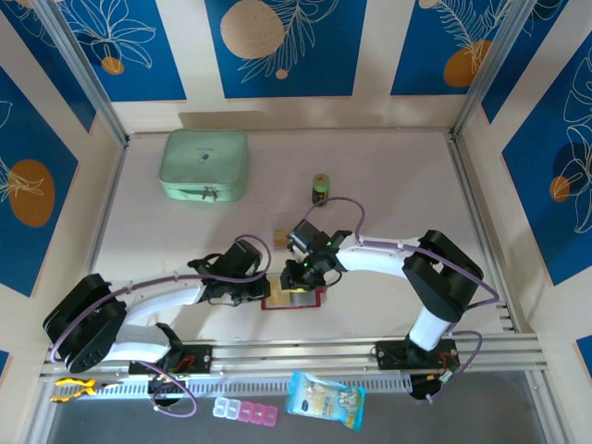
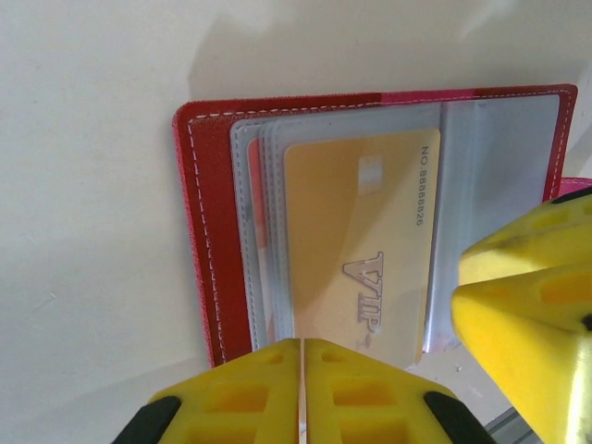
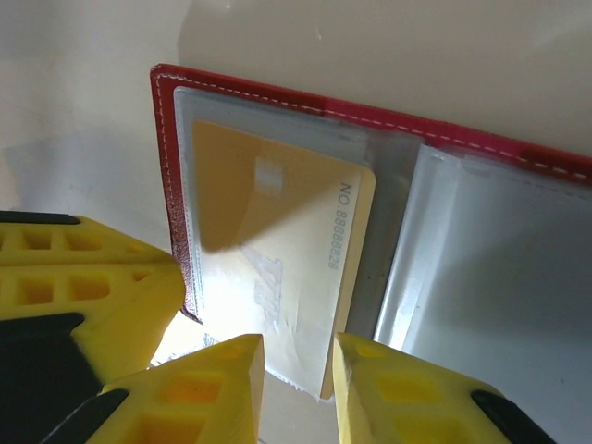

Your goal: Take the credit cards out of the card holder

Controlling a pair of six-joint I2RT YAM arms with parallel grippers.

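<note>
Card holder [image 1: 292, 298] is lying open near the middle of the desk's [image 1: 388, 185] near edge, between your two arms. Your left gripper [image 2: 302, 388] is pressing its fingers together with no gap, right at the holder's edge below the tan VIP credit card [image 2: 356, 250], which is sitting among clear sleeves [image 2: 499, 185]. Your right gripper [image 3: 298, 379] is standing parted, its fingers straddling that card's protruding edge with a gap showing between them.

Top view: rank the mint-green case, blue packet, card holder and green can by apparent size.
1. Mint-green case
2. Blue packet
3. Card holder: left tool and right tool hide part, so unsure against the packet
4. Green can
</note>
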